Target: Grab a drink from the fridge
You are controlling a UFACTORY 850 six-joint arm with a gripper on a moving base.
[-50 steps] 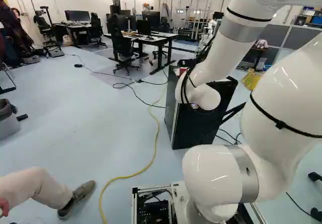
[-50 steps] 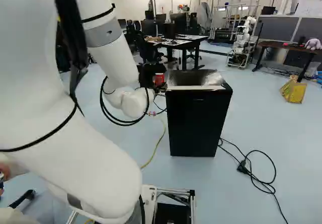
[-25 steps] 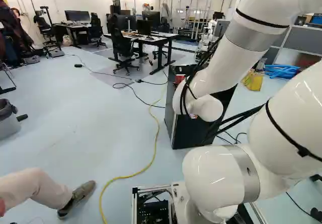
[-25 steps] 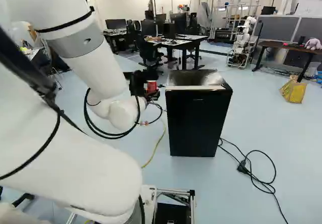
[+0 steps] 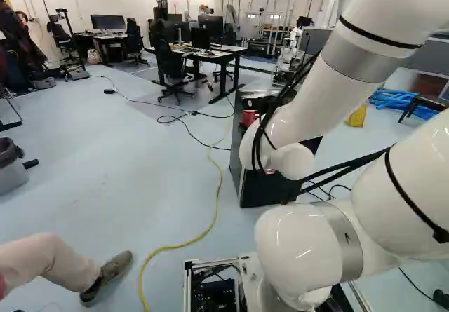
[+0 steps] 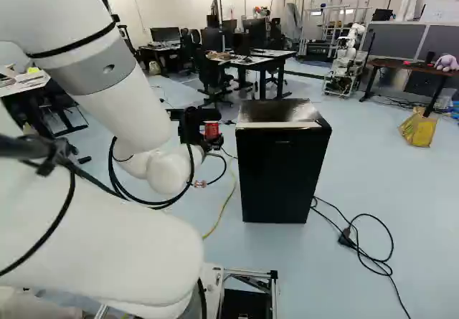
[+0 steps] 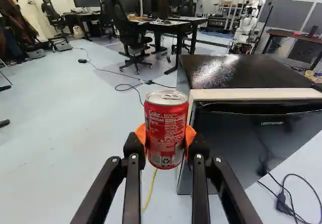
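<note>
The room is big, with dark desks and a black chair at the back. Another robot stands there too. The floor is smooth and pale blue. A yellow cord runs over it, and a black cord lies in loops beside the fridge.

The fridge is black and stands upright on the floor, and its door looks shut to me. The white arm is the one near it, reaching out at its side. In the right base view, the arm's end is just left of the fridge.

The black gripper is clamped on a red can. Its two orange pads press the can from both sides. The can is up in the air, top end up, and the fingers come at it from the side, across its tall way.

I think the drink is out and the job is nearly done. The next move should take the can away from the fridge, not toward it, and keep it standing tall. A swing the wrong way could bump it on the fridge's edge.
</note>
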